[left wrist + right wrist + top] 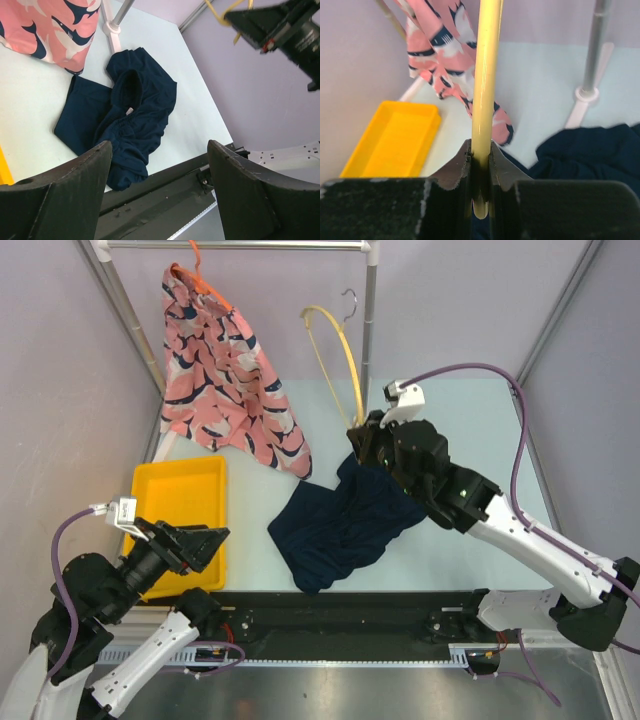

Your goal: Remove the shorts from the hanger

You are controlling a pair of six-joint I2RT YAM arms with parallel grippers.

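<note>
Right gripper [481, 162] clenched on the bare yellow hanger [486, 75]. Navy shorts [335, 525] lie on the table [460, 420] just beneath. Pink printed shorts [225, 380] hang far left, long axis vertical, nearer my right gripper than my wide-open left one [195, 540].

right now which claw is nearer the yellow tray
Left. The left claw hangs open over the near right corner of the yellow tray. The right claw is off to the tray's right, past the navy shorts, shut on the yellow hanger.
</note>
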